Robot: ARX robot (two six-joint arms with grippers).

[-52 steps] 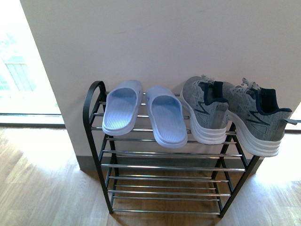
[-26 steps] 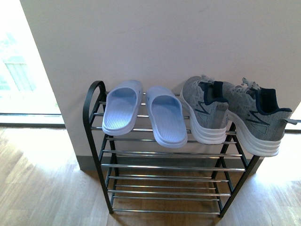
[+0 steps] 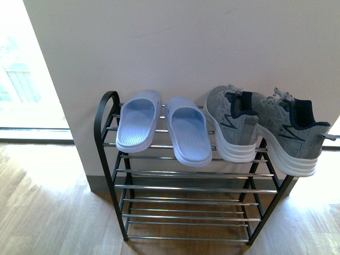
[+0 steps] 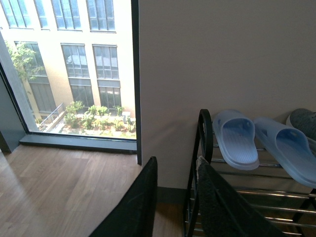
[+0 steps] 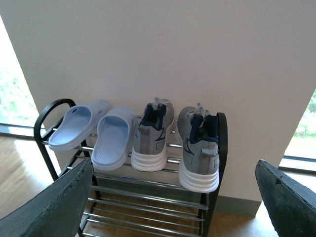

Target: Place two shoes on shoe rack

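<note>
Right pincer (image 5: pixel 173 197) wide open, empty; left pincer (image 4: pixel 177 197) slightly parted, empty.

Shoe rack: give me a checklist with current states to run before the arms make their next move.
1. Both grey sneakers on the shoe rack's top tier: ok.
2. Both pale blue slippers on the same tier, to the sneakers' left: ok.
3. Sneaker stability: not ok; the right sneaker's heel overhangs the front rod.
4. Left gripper open, holding nothing: ok.
5. Right gripper open wide, holding nothing: ok.
6. Both grippers apart from rack and shoes: ok in the wrist views; neither arm shows in the front view.
</note>
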